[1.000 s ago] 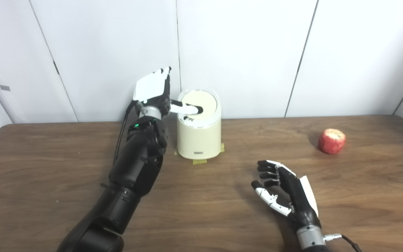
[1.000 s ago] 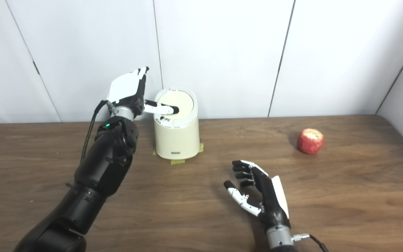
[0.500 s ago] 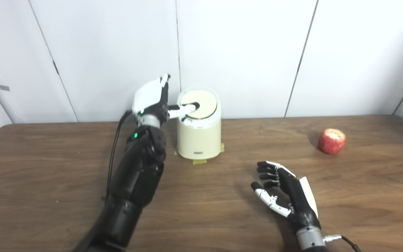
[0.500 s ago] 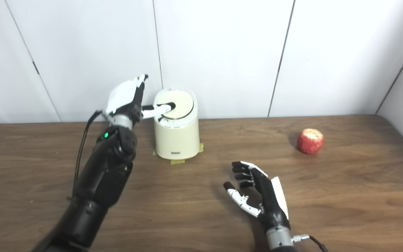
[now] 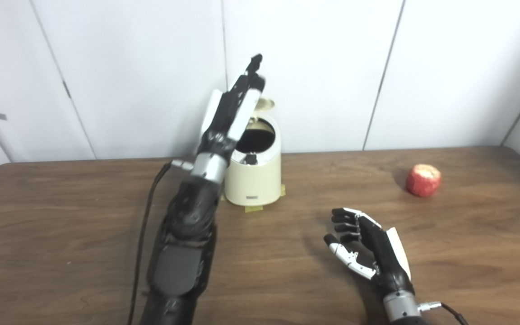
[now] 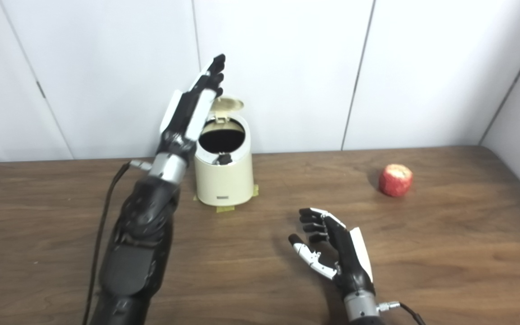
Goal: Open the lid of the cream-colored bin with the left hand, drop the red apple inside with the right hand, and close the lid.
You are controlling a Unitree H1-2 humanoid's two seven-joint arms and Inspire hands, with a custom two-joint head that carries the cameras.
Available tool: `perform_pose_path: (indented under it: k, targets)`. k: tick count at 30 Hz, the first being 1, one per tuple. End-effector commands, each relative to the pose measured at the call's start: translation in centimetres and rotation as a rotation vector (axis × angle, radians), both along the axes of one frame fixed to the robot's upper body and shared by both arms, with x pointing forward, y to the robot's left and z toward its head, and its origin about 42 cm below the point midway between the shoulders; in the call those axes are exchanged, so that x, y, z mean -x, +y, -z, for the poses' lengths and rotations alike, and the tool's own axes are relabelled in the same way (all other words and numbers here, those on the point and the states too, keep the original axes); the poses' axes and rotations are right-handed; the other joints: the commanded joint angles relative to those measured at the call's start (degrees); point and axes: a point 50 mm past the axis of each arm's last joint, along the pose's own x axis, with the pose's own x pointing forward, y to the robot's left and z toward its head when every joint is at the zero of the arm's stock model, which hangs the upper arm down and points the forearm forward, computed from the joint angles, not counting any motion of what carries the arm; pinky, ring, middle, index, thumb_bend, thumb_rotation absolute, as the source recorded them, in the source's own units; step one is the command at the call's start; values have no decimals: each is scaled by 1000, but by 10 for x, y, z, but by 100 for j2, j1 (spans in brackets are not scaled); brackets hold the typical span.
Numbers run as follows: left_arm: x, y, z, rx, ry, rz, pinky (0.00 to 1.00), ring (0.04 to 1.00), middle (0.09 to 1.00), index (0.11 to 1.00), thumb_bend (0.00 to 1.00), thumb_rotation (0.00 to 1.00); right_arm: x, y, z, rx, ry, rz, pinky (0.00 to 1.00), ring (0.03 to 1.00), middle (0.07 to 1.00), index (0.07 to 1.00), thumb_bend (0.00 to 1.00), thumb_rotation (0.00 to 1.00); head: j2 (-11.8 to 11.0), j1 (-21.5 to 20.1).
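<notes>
Bin: the cream-colored bin [image 6: 224, 174] is seen standing on the table [image 6: 260, 271] near the back wall, fixed there with yellowish tape at its base; its dark inside is exposed.
Lid: the round lid [image 6: 226, 104] is tipped up at the bin's back edge, so the opening step is judged done.
Left hand: the left hand [image 5: 235, 108] is held raised just left of the bin, fingers stretched out straight and apart; nothing is held by it.
Right hand: the right hand [image 6: 332, 250] is kept low over the table in front of the bin and to its right, palm turned inward, fingers loosely curled and apart, empty.
Apple, place: the red apple [image 6: 395, 180] is found on the table well to the right of the bin, untouched.
Apple, look: red skin with a pale, mottled top is shown; the shape is round.
Apple, handling: it is judged firm, fairly light and smooth, and apt to roll when nudged.
Apple, hold: a wrap from above around its widest part is advised, with thumb opposed to fingers.
Risk: the bin's mouth is judged only somewhat wider than the apple, so release is best made centred above it.
</notes>
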Motion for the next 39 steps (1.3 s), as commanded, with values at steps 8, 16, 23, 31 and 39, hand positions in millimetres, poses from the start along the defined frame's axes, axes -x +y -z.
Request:
perform_pose_path:
  k: [8, 16, 23, 31, 39]
  targets:
    - [70, 69, 44, 136, -27, -142, 740, 802, 798, 774, 243, 805, -27, -36, -89, 272, -332, 33, 462, 594, 653, 699, 296, 459, -10, 31]
    - [127, 97, 91, 208, 53, -207, 784, 819, 807, 775, 179, 671, -53, -75, -146, 434, -441, 20, 400, 522, 592, 698, 385, 437, -40, 44]
    - [156, 111, 117, 209, 135, -256, 777, 811, 808, 777, 132, 647, -84, -97, -189, 655, -348, 8, 581, 684, 715, 702, 561, 409, -46, -13]
    - [166, 115, 134, 221, 184, -285, 726, 796, 800, 778, 117, 643, -122, -107, -218, 873, -74, -104, 605, 770, 850, 854, 876, 262, -54, -84]
    - [167, 114, 137, 262, 215, -285, 730, 796, 801, 780, 153, 691, -180, -120, -206, 1143, 271, -77, 700, 928, 946, 878, 992, 307, -34, -45]
